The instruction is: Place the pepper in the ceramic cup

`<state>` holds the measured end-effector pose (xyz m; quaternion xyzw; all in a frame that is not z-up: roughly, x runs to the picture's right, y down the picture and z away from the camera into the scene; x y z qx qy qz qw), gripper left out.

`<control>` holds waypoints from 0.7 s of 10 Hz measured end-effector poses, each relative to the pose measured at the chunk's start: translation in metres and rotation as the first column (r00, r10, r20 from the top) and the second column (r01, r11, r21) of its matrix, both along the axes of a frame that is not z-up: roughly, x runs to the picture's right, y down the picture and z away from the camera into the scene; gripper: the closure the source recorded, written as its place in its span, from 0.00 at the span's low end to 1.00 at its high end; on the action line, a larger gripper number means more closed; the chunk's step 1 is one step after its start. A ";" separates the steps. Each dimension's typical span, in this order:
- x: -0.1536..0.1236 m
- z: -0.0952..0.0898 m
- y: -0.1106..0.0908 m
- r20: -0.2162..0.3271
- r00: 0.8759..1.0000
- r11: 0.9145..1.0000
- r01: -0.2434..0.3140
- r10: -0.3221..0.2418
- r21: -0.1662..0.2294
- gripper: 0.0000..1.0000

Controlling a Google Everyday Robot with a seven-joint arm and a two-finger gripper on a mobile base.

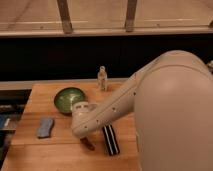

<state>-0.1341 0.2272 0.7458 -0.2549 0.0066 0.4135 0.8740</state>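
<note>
Dim warm light, hand [85,139] in shadow over table [55,150]

bowl [69,99]: green, back left of the desk [30,150]
bottle [102,78]: clear, upright, rear edge
sponge [45,127]: blue-grey, left side
bar [111,140]: black, striped, just right of the gripper [86,140]
</note>
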 end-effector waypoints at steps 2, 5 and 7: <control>-0.008 -0.037 -0.031 0.055 0.999 0.998 -0.003 -0.001 0.068 1.00; -0.018 -0.081 -0.077 0.125 0.992 0.987 -0.035 0.015 0.160 1.00; -0.027 -0.103 -0.112 0.183 0.982 0.973 -0.073 0.032 0.220 1.00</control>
